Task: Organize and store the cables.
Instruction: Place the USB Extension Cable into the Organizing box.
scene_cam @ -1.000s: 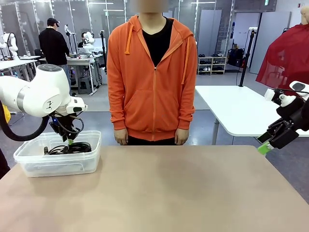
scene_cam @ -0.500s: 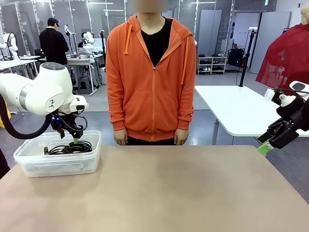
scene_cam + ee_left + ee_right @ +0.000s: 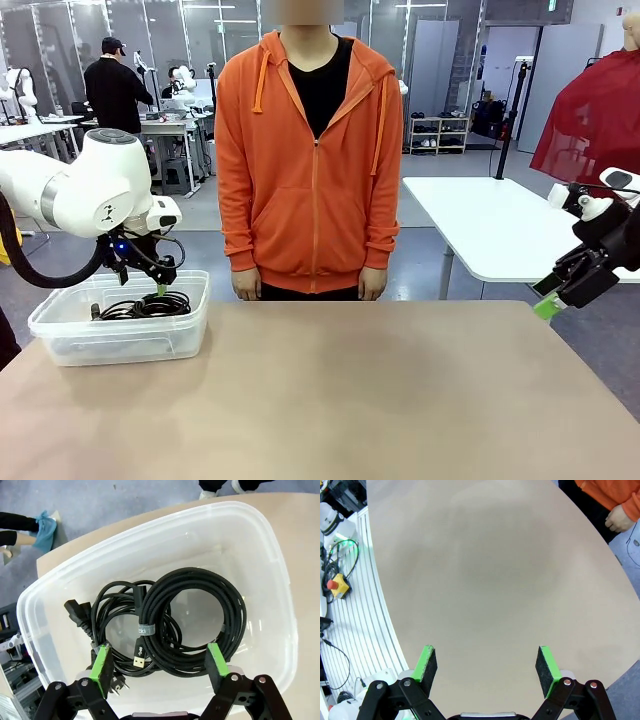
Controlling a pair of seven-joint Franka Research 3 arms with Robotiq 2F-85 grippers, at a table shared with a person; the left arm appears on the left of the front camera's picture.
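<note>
Cables [image 3: 185, 625] are lying coiled inside a clear plastic bin [image 3: 60, 340] that is sitting at the left end of the counter [image 3: 350, 400]. Seen from the left wrist, one thick round coil is resting on top of a looser bundle with a dark plug [image 3: 75, 612] sticking out to one side and a gold-tipped connector [image 3: 140, 657] lying near the bin's near wall.

Hanging just above the bin, the left pincer [image 3: 160, 285] is standing with its green pads spread wide and nothing between them; the coils are lying below and apart from the fingertips. From here, the risk is a snag: if a pad is dipping low as the arm is moving off, it could catch a loop and drag the top coil up over the rim, undoing the tidy stack. A loose plug end could also be hooking on a finger, and a pull on it might be tipping or sliding the light bin toward the counter's edge.

In the middle, a person in an orange hoodie [image 3: 310, 150] is standing at the far side, hands down, well clear of both arms.

At the far right, the right pincer [image 3: 548, 298] is waiting off the counter's edge, jaws likewise spread and holding nothing. It is looking down on bare counter.
</note>
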